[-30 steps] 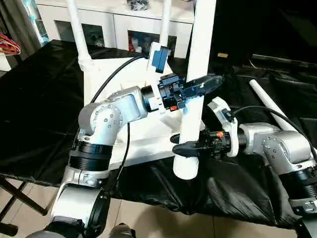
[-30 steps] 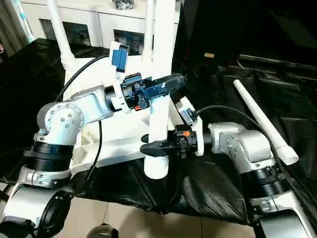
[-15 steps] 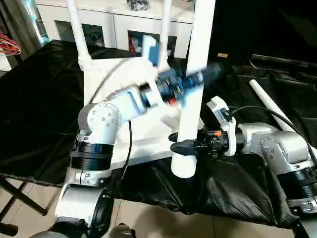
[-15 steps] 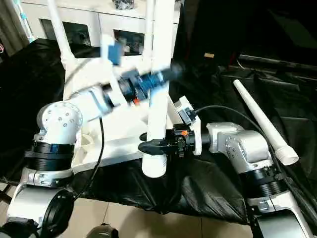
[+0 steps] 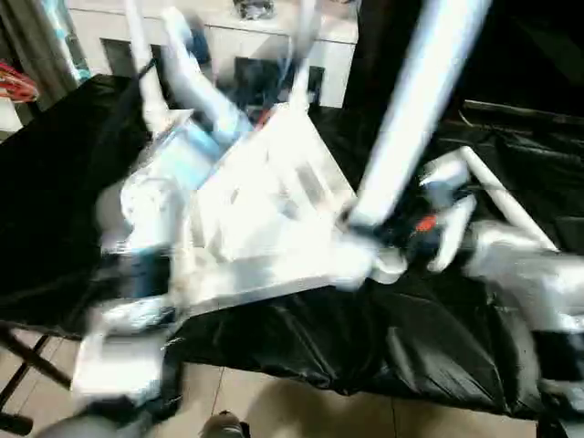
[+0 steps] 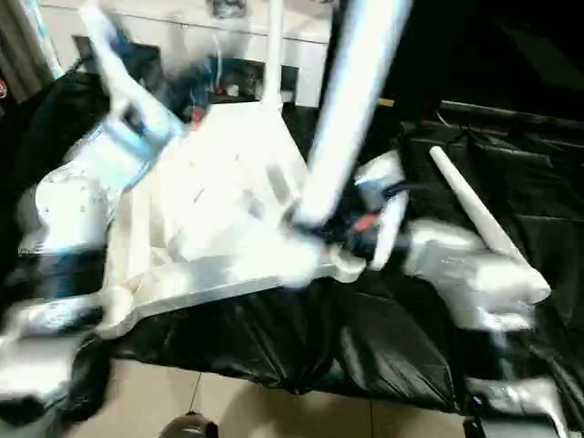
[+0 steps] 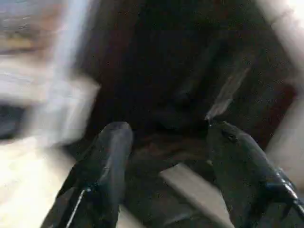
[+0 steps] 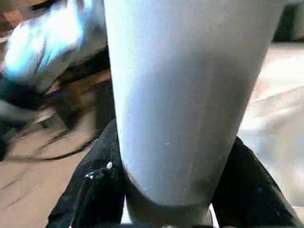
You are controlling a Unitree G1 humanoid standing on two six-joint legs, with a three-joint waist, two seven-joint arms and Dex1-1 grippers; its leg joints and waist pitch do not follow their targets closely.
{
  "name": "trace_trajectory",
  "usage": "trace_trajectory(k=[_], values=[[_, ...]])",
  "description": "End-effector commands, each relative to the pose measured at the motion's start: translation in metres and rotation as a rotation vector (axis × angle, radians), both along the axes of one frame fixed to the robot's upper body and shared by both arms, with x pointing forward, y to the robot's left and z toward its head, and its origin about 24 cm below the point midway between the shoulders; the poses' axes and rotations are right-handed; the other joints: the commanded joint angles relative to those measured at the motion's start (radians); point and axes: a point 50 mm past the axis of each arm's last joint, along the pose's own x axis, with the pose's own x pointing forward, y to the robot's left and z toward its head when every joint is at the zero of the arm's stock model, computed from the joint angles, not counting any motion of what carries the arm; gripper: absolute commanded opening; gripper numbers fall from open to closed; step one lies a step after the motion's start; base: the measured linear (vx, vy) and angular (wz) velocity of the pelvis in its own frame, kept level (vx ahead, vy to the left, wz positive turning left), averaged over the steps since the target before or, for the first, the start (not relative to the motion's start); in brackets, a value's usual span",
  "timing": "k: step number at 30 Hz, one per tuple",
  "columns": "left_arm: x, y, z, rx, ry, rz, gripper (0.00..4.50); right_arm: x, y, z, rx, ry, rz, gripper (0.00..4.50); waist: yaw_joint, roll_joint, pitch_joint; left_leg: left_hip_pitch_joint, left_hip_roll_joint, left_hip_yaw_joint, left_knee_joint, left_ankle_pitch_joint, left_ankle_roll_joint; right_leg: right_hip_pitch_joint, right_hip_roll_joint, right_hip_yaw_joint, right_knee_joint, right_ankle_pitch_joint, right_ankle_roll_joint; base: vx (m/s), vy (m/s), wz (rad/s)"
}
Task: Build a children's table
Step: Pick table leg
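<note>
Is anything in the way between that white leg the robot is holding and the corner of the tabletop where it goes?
Nothing visible is. The right gripper clamps the leg, whose lower end sits right at the near corner socket of the upturned tabletop. The left gripper is open and empty.

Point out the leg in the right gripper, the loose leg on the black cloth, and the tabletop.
held leg [image 8: 190,95]: right wrist view, mid-shaft.
loose leg [image 6: 484,224]: right eye view, mid-shaft.
tabletop [image 5: 265,210]: left eye view, ribbed underside.

White table top [image 5: 265,210] and white leg [image 5: 411,109] over black cloth [image 5: 411,338].
</note>
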Motion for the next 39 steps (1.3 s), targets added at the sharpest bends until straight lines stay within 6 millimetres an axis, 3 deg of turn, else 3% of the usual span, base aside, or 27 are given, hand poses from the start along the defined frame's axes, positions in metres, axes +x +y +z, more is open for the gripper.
trace_trajectory(k=[1,2,4,5,6,8,9,14,15,16,19,20,21,22,24,26,27,28,29,30,31,32,33,34,36,37,39], values=[[-0.003,0.006,-0.004,0.137,-0.031,0.093,2.91,0.002,-0.009,0.008,-0.025,-0.062,-0.149,1.89,-0.003,0.013,-0.080,0.032,0.052,-0.028,-0.076,-0.221,-0.056,0.048,-0.080,0.054,-0.081,-0.273,-0.055,0.000,0.000,0.00],[-0.005,0.011,-0.007,0.144,-0.031,0.117,2.91,0.002,-0.012,0.009,-0.036,-0.072,-0.192,1.89,-0.006,0.025,-0.081,0.034,0.051,-0.028,-0.076,-0.227,-0.061,0.046,-0.078,0.054,-0.077,-0.257,-0.072,0.000,0.000,0.00],[-0.013,0.025,-0.015,0.162,-0.024,0.201,2.91,0.001,-0.022,0.011,-0.071,-0.102,-0.342,1.89,-0.010,0.017,-0.081,0.033,0.054,-0.029,-0.077,-0.230,-0.067,0.048,-0.079,0.053,-0.075,-0.227,-0.095,0.000,0.000,0.00],[-0.023,0.037,-0.022,0.172,-0.021,0.284,2.91,-0.002,-0.034,0.013,-0.105,-0.118,-0.495,1.89,-0.013,0.038,-0.080,0.035,0.055,-0.030,-0.077,-0.253,-0.075,0.044,-0.078,0.054,-0.072,-0.209,-0.122,0.000,0.000,0.00],[-0.023,0.037,-0.022,0.172,-0.021,0.284,2.91,-0.002,-0.034,0.013,-0.105,-0.118,-0.495,1.89,-0.017,0.031,-0.079,0.034,0.057,-0.031,-0.080,-0.254,-0.074,0.047,-0.077,0.054,-0.074,-0.199,-0.125,0.000,0.000,0.00],[-0.030,0.042,-0.027,0.184,-0.020,0.340,2.91,-0.006,-0.039,0.015,-0.102,-0.124,-0.585,1.89,-0.017,0.033,-0.078,0.036,0.050,-0.025,-0.077,-0.268,-0.061,0.044,-0.074,0.055,-0.078,-0.219,-0.125,0.000,0.000,0.00],[-0.036,0.043,-0.033,0.190,-0.017,0.386,2.91,-0.011,-0.043,0.018,-0.099,-0.132,-0.652,1.89,-0.020,0.028,-0.077,0.035,0.044,-0.022,-0.075,-0.280,-0.048,0.046,-0.073,0.053,-0.083,-0.269,-0.116,0.000,0.000,0.00],[-0.049,0.040,-0.051,0.268,-0.012,0.452,2.91,-0.024,-0.045,0.018,-0.106,-0.133,-0.748,1.89,-0.030,0.031,-0.068,0.038,0.041,-0.025,-0.080,-0.322,-0.034,0.038,-0.073,0.050,-0.107,-0.442,-0.036,0.000,0.000,0.00],[-0.052,0.039,-0.054,0.269,-0.004,0.461,2.91,-0.027,-0.045,0.017,-0.108,-0.127,-0.763,1.89,-0.035,0.025,-0.066,0.039,0.036,-0.026,-0.079,-0.340,-0.035,0.036,-0.073,0.046,-0.119,-0.522,-0.006,0.000,0.000,0.00],[-0.052,0.039,-0.054,0.269,-0.004,0.461,2.91,-0.027,-0.045,0.017,-0.108,-0.127,-0.763,1.89,-0.035,0.025,-0.066,0.039,0.036,-0.026,-0.079,-0.340,-0.035,0.036,-0.073,0.046,-0.119,-0.522,-0.006,0.000,0.000,0.00],[-0.059,0.035,-0.062,0.282,0.022,0.477,2.91,-0.034,-0.045,0.009,-0.143,-0.100,-0.814,1.89,-0.046,0.010,-0.061,0.039,0.034,-0.027,-0.079,-0.357,-0.034,0.029,-0.072,0.039,-0.131,-0.585,0.030,0.000,0.000,0.00],[-0.060,0.034,-0.064,0.285,0.030,0.485,2.91,-0.036,-0.046,0.008,-0.150,-0.092,-0.829,1.89,-0.049,0.013,-0.061,0.039,0.033,-0.028,-0.078,-0.363,-0.036,0.028,-0.072,0.038,-0.131,-0.592,0.032,0.000,0.000,0.00],[-0.062,0.032,-0.064,0.311,0.014,0.497,2.91,-0.039,-0.045,0.007,-0.160,-0.086,-0.851,1.89,-0.057,0.005,-0.060,0.040,0.031,-0.028,-0.075,-0.367,-0.034,0.026,-0.072,0.036,-0.135,-0.617,0.046,0.000,0.000,0.00],[-0.062,0.032,-0.064,0.311,0.014,0.497,2.91,-0.039,-0.045,0.007,-0.160,-0.086,-0.851,1.89,-0.060,0.008,-0.059,0.042,0.032,-0.029,-0.076,-0.372,-0.034,0.023,-0.071,0.036,-0.137,-0.619,0.048,0.000,0.000,0.00],[-0.062,0.030,-0.061,0.315,0.006,0.500,2.91,-0.040,-0.045,0.009,-0.156,-0.090,-0.858,1.89,-0.068,0.001,-0.059,0.037,0.029,-0.031,-0.076,-0.378,-0.032,0.028,-0.071,0.030,-0.140,-0.632,0.059,0.000,0.000,0.00],[-0.057,0.030,-0.062,0.261,0.009,0.531,2.91,-0.035,-0.044,0.007,-0.105,-0.092,-0.886,1.89,-0.077,0.005,-0.058,0.039,0.030,-0.034,-0.077,-0.391,-0.032,0.028,-0.073,0.026,-0.144,-0.628,0.056,0.000,0.000,0.00],[-0.056,0.030,-0.061,0.259,0.006,0.533,2.91,-0.034,-0.044,0.007,-0.103,-0.093,-0.890,1.89,-0.085,0.006,-0.058,0.036,0.034,-0.041,-0.082,-0.409,-0.033,0.037,-0.075,0.018,-0.148,-0.614,0.053,0.000,0.000,0.00],[-0.053,0.027,-0.064,0.234,0.009,0.523,2.91,-0.031,-0.042,0.005,-0.073,-0.089,-0.880,1.89,-0.082,0.031,-0.058,0.038,0.036,-0.045,-0.085,-0.426,-0.036,0.038,-0.077,0.017,-0.147,-0.601,0.047,0.000,0.000,0.00],[-0.052,0.025,-0.067,0.222,0.015,0.515,2.91,-0.028,-0.040,0.003,-0.057,-0.086,-0.873,1.89,-0.093,0.042,-0.054,0.047,0.041,-0.051,-0.091,-0.489,-0.043,0.039,-0.071,0.008,-0.155,-0.581,0.040,0.000,0.000,0.00],[-0.050,0.022,-0.071,0.189,0.021,0.498,2.91,-0.024,-0.037,-0.002,-0.048,-0.082,-0.868,1.89,-0.098,0.036,-0.052,0.048,0.045,-0.053,-0.096,-0.527,-0.047,0.045,-0.068,0.003,-0.158,-0.572,0.038,0.000,0.000,0.00],[-0.049,0.021,-0.072,0.182,0.022,0.495,2.91,-0.024,-0.037,-0.003,-0.046,-0.081,-0.867,1.89,-0.102,0.038,-0.054,0.046,0.050,-0.058,-0.101,-0.564,-0.050,0.055,-0.071,0.002,-0.154,-0.537,0.032,-0.010,0.053,-0.13],[-0.044,0.016,-0.081,0.207,0.040,0.482,2.91,-0.014,-0.035,-0.011,-0.059,-0.063,-0.889,1.89,-0.100,0.058,-0.055,0.050,0.050,-0.061,-0.104,-0.583,-0.055,0.056,-0.073,0.001,-0.150,-0.516,0.022,-0.010,0.053,-0.13],[-0.039,0.008,-0.086,0.283,0.015,0.453,2.91,-0.002,-0.035,-0.020,-0.097,-0.049,-0.936,1.89,-0.105,0.047,-0.051,0.051,0.048,-0.061,-0.105,-0.613,-0.058,0.049,-0.073,-0.001,-0.153,-0.521,0.018,0.000,0.000,0.00],[-0.038,0.006,-0.086,0.311,0.005,0.446,2.91,0.001,-0.035,-0.022,-0.108,-0.047,-0.950,1.89,-0.116,0.046,-0.049,0.059,0.044,-0.061,-0.105,-0.645,-0.062,0.051,-0.071,-0.003,-0.154,-0.549,0.018,0.000,0.000,0.00],[-0.034,0.003,-0.084,0.356,0.001,0.466,2.91,0.007,-0.035,-0.024,-0.133,-0.041,-0.961,1.89,-0.116,0.047,-0.049,0.061,0.042,-0.061,-0.102,-0.642,-0.066,0.051,-0.080,0.001,-0.157,-0.570,0.009,0.000,0.000,0.00],[-0.031,0.002,-0.086,0.292,0.034,0.471,2.91,0.010,-0.037,-0.026,-0.122,-0.046,-0.991,1.89,-0.115,0.040,-0.047,0.066,0.035,-0.059,-0.094,-0.625,-0.061,0.047,-0.085,-0.004,-0.167,-0.605,0.011,0.000,0.000,0.00],[-0.029,0.001,-0.094,0.251,0.070,0.484,2.91,0.013,-0.035,-0.028,-0.144,-0.100,-1.013,1.89,-0.116,0.038,-0.044,0.070,0.029,-0.052,-0.082,-0.596,-0.045,0.044,-0.086,-0.021,-0.185,-0.661,0.029,0.000,0.000,0.00]])
